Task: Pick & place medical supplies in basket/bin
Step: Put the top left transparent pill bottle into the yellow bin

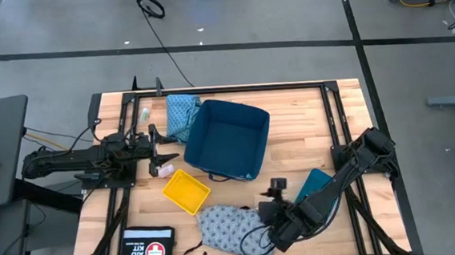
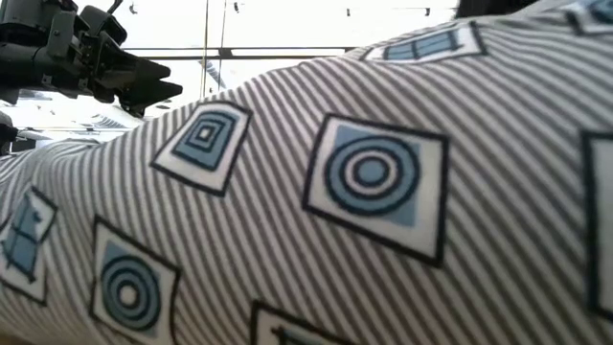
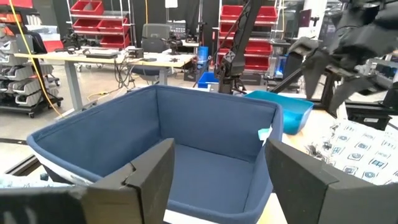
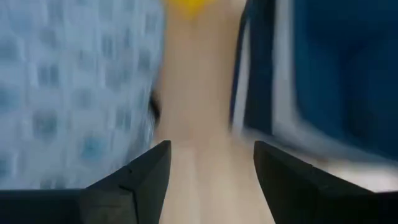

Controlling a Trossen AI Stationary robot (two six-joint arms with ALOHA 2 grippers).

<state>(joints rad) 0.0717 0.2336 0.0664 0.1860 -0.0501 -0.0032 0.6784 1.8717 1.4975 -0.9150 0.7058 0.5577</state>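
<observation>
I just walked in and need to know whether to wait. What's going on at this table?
A two-armed robot is sorting medical supplies into the dark blue fabric bin, which looks empty inside. The right claw is open, holding nothing, beside the grey-blue patterned cloth at the near edge. The left claw is open too, just left of the bin. A teal cloth lies against the bin's far left side, and a yellow tray and a first aid kit sit nearby.
</observation>
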